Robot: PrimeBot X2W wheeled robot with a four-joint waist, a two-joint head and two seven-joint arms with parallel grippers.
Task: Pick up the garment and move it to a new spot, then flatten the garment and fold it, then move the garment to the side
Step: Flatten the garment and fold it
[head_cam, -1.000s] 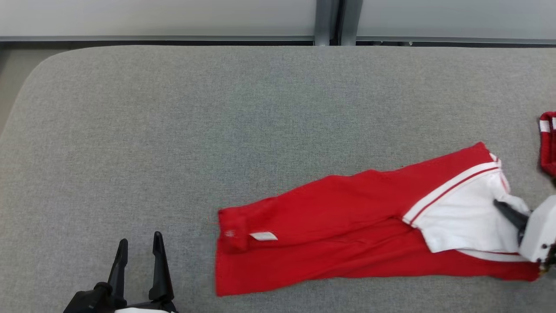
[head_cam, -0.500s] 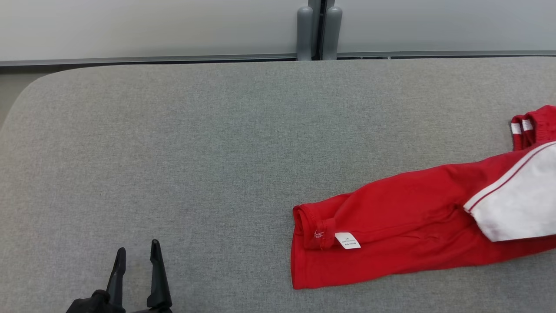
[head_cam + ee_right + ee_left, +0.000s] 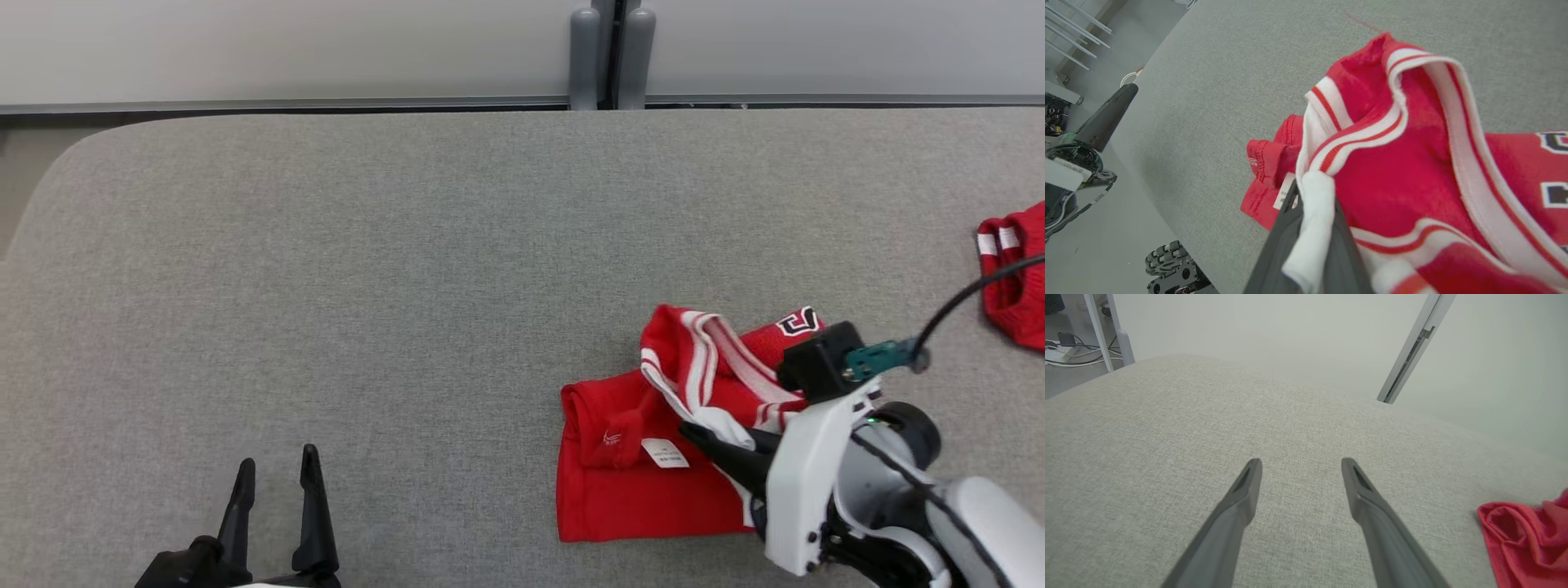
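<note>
The garment (image 3: 637, 498) is red with white stripes and lies at the right front of the grey table (image 3: 408, 286). My right gripper (image 3: 694, 431) is shut on a white fold of it, and its striped end is doubled back over the red part near the white label (image 3: 664, 453). In the right wrist view the white cloth bulges between the fingers of the right gripper (image 3: 1314, 196), and the garment (image 3: 1392, 163) spreads beyond them. My left gripper (image 3: 276, 457) stands open at the front left, well clear of the cloth. In the left wrist view the left gripper (image 3: 1298, 461) holds nothing, and a corner of the garment (image 3: 1519, 535) shows at the lower right.
A second red piece with white bands (image 3: 1016, 278) lies at the table's right edge. A grey post (image 3: 608, 53) stands against the pale wall behind the table. The table's left corner is rounded (image 3: 73, 155). Bare grey cloth stretches between the two grippers.
The garment lay stretched out to the right; now my right gripper has carried its white-striped end leftward over the red part. The head camera has also shifted. The left gripper stays open.
</note>
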